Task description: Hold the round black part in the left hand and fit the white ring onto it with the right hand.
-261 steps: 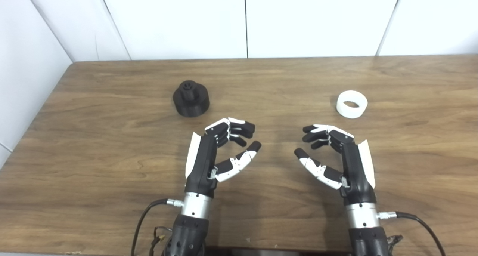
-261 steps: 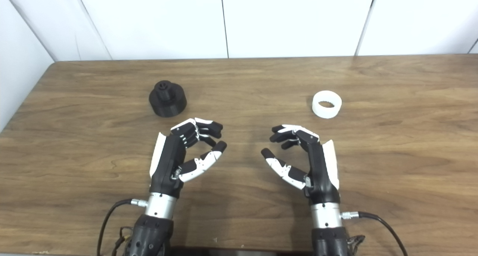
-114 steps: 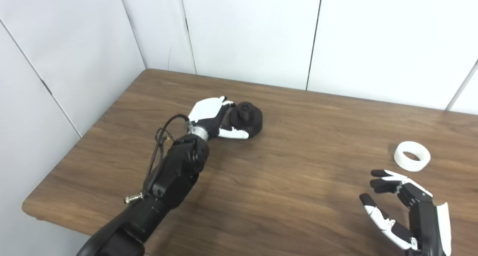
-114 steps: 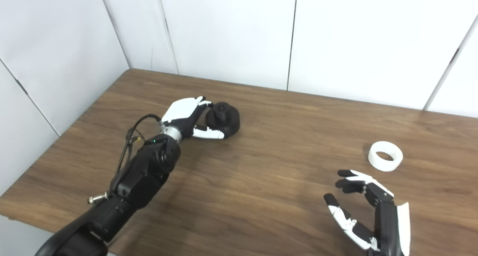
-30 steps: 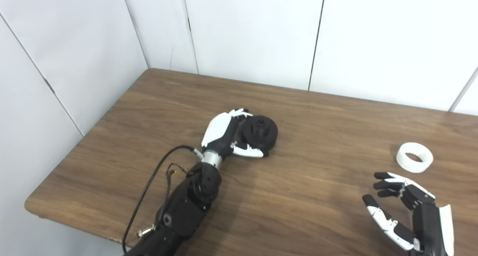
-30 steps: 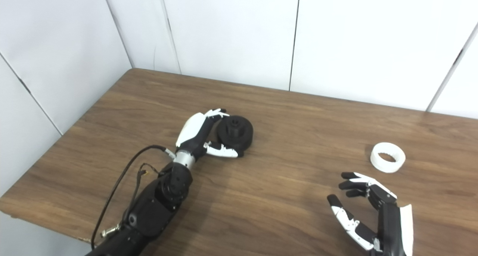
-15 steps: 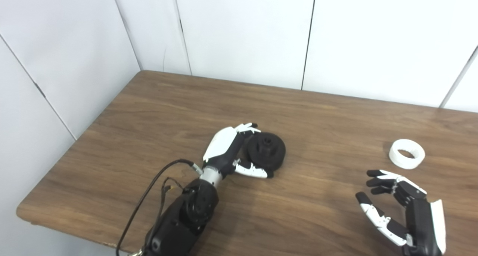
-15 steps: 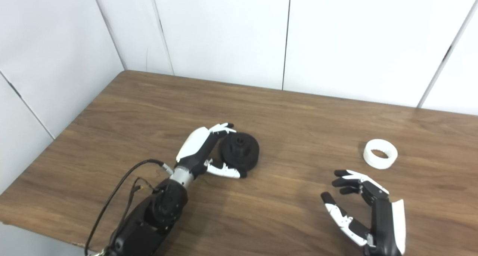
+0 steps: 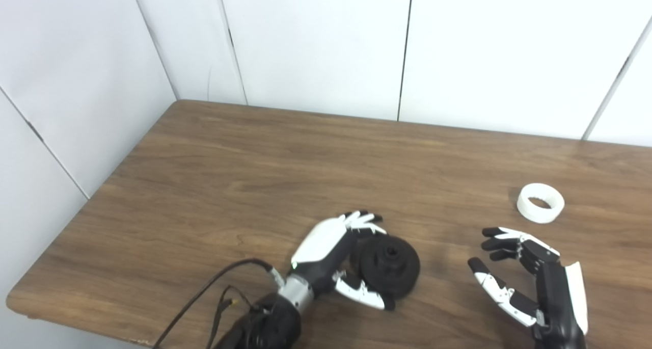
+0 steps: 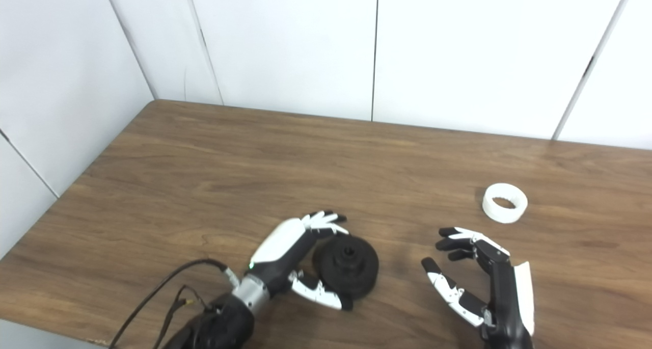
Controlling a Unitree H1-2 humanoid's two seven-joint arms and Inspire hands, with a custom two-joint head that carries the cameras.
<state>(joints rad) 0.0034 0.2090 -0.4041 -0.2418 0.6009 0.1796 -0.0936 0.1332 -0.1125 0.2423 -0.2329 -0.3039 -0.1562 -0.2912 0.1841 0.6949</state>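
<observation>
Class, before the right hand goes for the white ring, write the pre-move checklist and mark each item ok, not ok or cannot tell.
1. Left hand closed on the round black part: ok.
2. Black part's stepped hub unobstructed: ok.
3. Part lifted off the table: cannot tell.
4. Right hand open and holding nothing: ok.
5. White ring lying free, opening up, beyond the right hand: ok.
6. Ring already fitted on the part: not ok.

Black hands [image 9: 331,260], white back covers, silver wrists, black cables.
</observation>
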